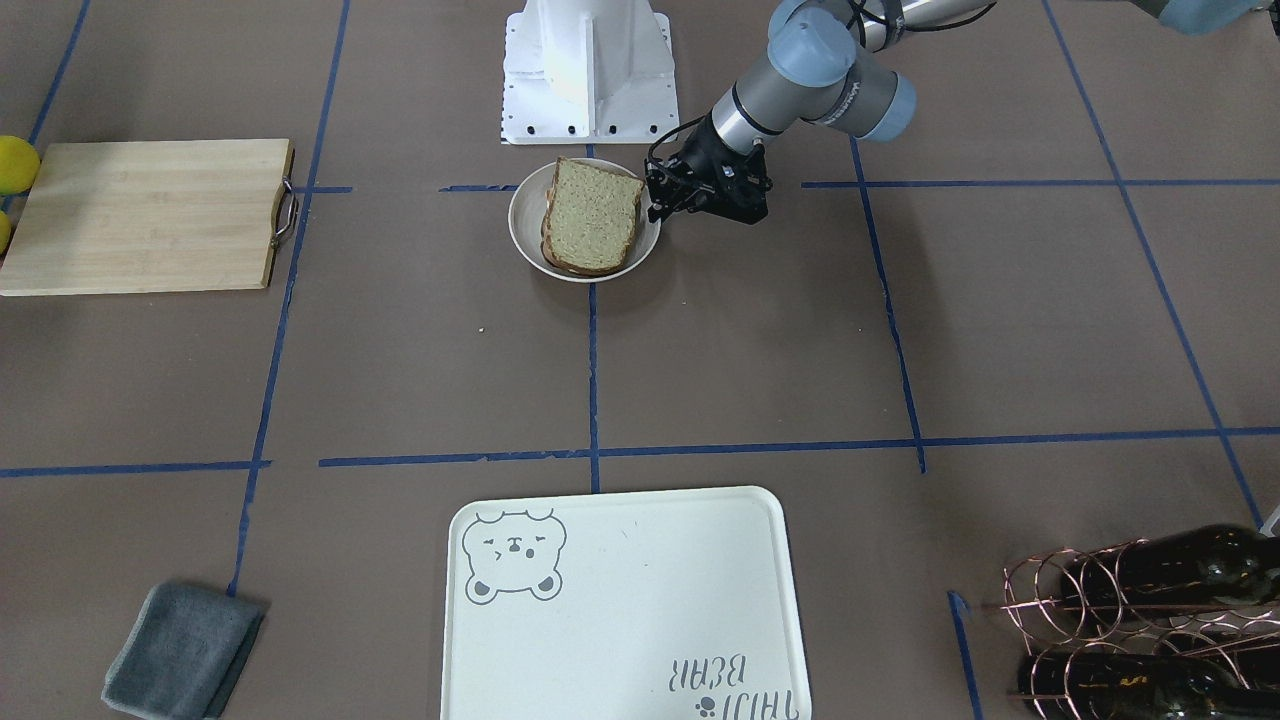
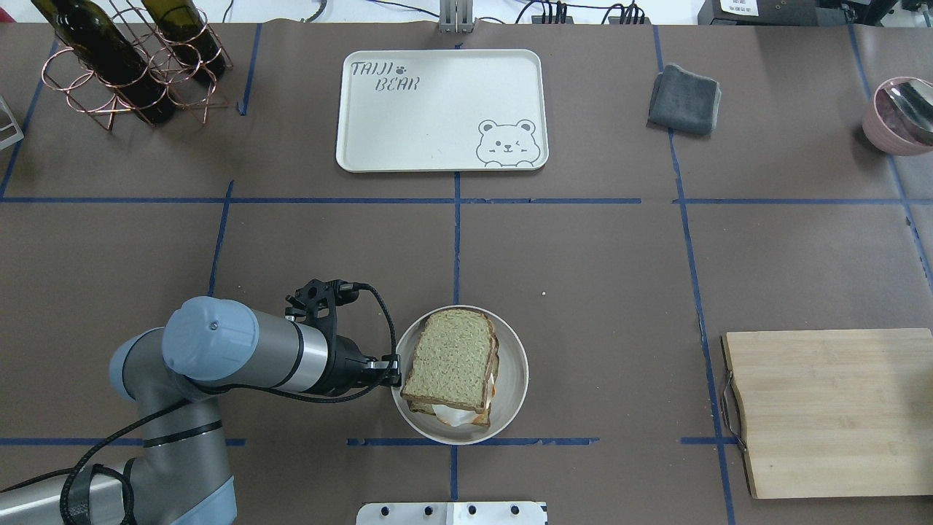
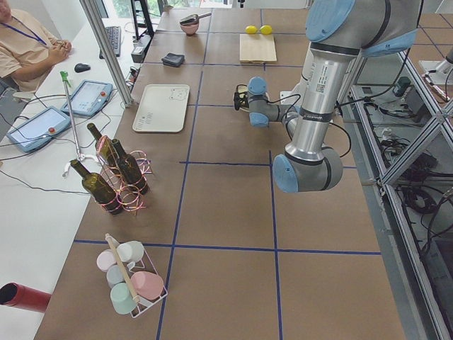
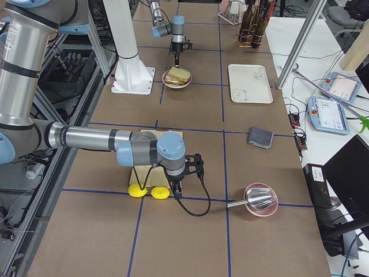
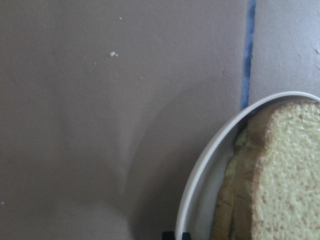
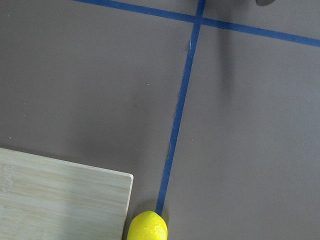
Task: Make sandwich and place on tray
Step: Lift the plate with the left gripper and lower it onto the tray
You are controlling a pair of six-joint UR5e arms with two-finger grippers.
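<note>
As the left end effector [image 1: 655,203] sits at the rim of the round off-white plate [image 1: 525,215] — clamped or not, unclear — the brown-crusted wholemeal sandwich [image 1: 592,217] lies on it.

The off-white plate [image 5: 207,200] fills the lower right corner, holding the sandwich [image 5: 290,170] (two crusted slices show, stacked). Above the plate, blue tape [image 5: 247,55] crosses the brown desk [image 5: 100,125]; crumbs [image 5: 113,54] lie far up-left of the plate.

Table top [image 1: 420,360] was covered in brown paper, gridded with blue tape lines [image 1: 592,380]. A white desk [image 3: 42,205] with a keyboard [image 3: 113,39] and two tablets [image 3: 32,127] ran along one long side, aluminium posts [image 3: 106,49] between. Lighting was even; shadows soft.
</note>
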